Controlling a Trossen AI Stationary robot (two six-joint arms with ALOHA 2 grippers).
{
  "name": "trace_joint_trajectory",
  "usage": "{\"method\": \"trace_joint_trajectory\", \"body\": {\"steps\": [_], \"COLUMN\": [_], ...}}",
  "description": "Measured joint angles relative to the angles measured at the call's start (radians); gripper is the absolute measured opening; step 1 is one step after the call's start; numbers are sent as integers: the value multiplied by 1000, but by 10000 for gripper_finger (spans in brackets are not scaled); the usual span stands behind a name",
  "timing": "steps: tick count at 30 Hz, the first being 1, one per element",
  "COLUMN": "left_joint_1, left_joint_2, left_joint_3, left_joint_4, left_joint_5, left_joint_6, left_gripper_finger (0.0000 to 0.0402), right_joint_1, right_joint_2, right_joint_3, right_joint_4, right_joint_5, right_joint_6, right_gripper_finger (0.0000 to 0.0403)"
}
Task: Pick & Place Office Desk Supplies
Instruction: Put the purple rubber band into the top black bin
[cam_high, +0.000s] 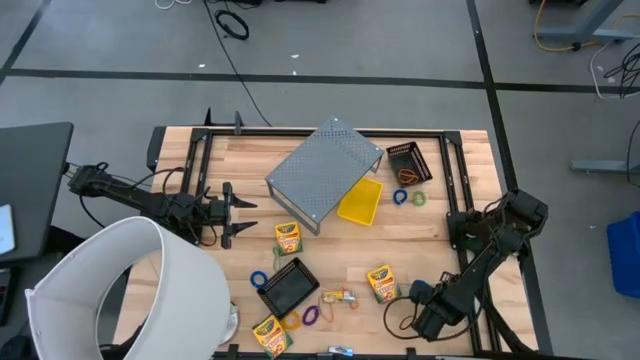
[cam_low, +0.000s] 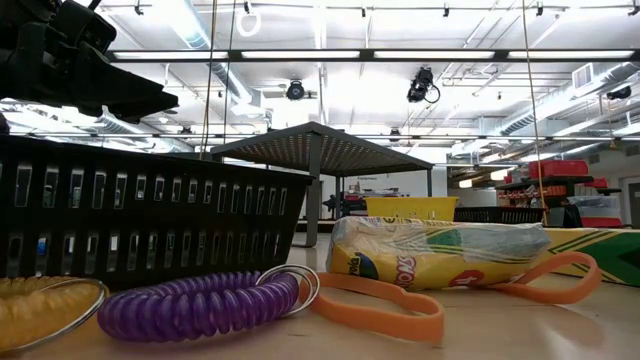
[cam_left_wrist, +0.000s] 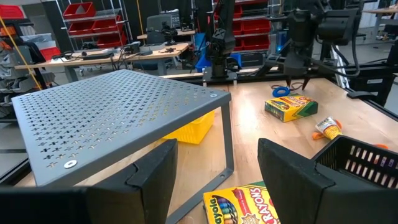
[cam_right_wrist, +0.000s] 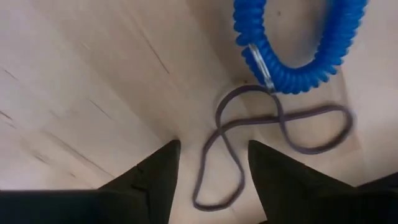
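Crayon boxes lie flat on the table (cam_high: 287, 238) (cam_high: 381, 283) (cam_high: 268, 335). A multicoloured packet (cam_high: 340, 296) and purple (cam_high: 311, 315) and orange (cam_high: 292, 320) loops lie near a black tray (cam_high: 288, 287). My right gripper (cam_high: 418, 292) (cam_right_wrist: 212, 149) points down, open, with its fingers on either side of a thin dark purple elastic band (cam_right_wrist: 214, 162). The band lies on the wood beside a blue coil loop (cam_right_wrist: 298, 56). My left gripper (cam_high: 245, 216) (cam_left_wrist: 217, 155) is open and level. It faces the grey perforated shelf (cam_left_wrist: 118, 118), above a crayon box (cam_left_wrist: 249, 208).
A big white cylinder (cam_high: 120, 290) stands at the near left corner. The grey shelf (cam_high: 325, 170) sits mid-table with a yellow bin (cam_high: 360, 202) beside it. Near them are a black basket (cam_high: 408, 162) and blue (cam_high: 400, 197) and green (cam_high: 419, 199) loops. Black rails frame the table's edges.
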Motion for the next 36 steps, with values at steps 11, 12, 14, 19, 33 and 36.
{"method": "trace_joint_trajectory", "body": {"steps": [11, 12, 14, 19, 33, 36], "left_joint_1": [0, 0, 0, 0, 0, 0], "left_joint_2": [0, 0, 0, 0, 0, 0], "left_joint_3": [0, 0, 0, 0, 0, 0], "left_joint_4": [0, 0, 0, 0, 0, 0], "left_joint_5": [0, 0, 0, 0, 0, 0], "left_joint_6": [0, 0, 0, 0, 0, 0], "left_gripper_finger": [227, 227, 227, 227, 227, 227], "right_joint_1": [10, 10, 10, 10, -16, -33], "right_joint_2": [-6, -6, -6, 1, 13, 13], "right_joint_3": [-59, -60, -60, -42, 185, 224], "right_joint_4": [29, 28, 25, -13, -549, -658], "right_joint_5": [32, 33, 33, 36, 139, 193], "right_joint_6": [66, 66, 66, 68, 59, 46], "right_gripper_finger": [97, 76, 29, 5, 1, 1]}}
